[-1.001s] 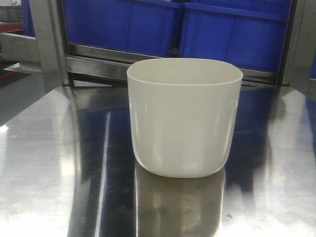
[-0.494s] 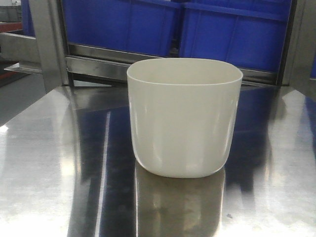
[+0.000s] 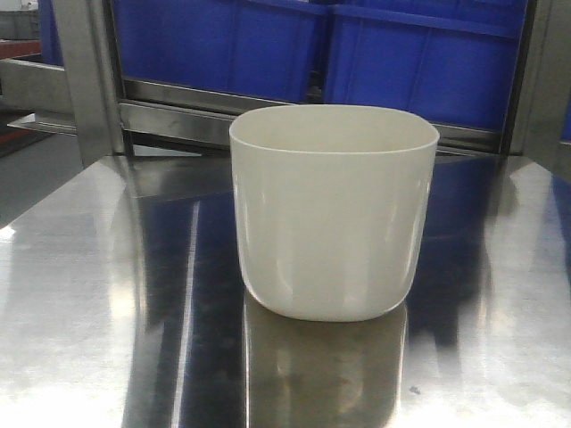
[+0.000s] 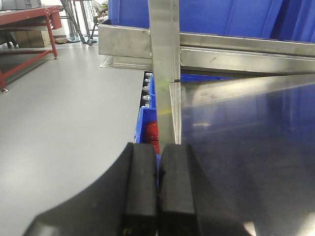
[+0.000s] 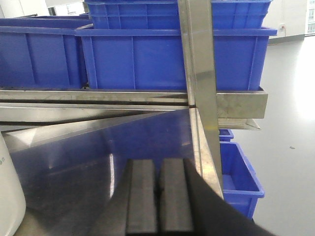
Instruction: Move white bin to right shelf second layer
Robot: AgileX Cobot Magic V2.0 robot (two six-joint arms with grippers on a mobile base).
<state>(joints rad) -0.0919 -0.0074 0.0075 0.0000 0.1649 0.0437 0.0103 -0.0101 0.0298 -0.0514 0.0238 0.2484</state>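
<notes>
- Though neither gripper touches it, the bin (image 3: 334,214) stands upright on the steel worktop (image 3: 80,303), mouth up, about centre in my front view.
- Behind it, blue crates (image 3: 419,62) sit on a steel shelf (image 3: 178,120) along the worktop's far edge.
- My left gripper (image 4: 157,162) has its black fingers (image 4: 140,187) pressed flat together with nothing between them. It hangs by the worktop's left edge, facing a shelf post (image 4: 165,59), with grey floor (image 4: 64,123) off to the left.
- My right gripper (image 5: 158,169) shows the same: fingers (image 5: 142,196) pressed against each other, holding nothing. It sits over the worktop near the right edge, facing another post (image 5: 199,73).
- From the right wrist I see only a sliver of the bin (image 5: 10,196) at the lower left edge of the view, well apart from those fingers.
- One more crate (image 5: 241,182) sits lower down, beyond the worktop's right edge.
- I cannot make out the bottom of the bin's inside from any view.
</notes>
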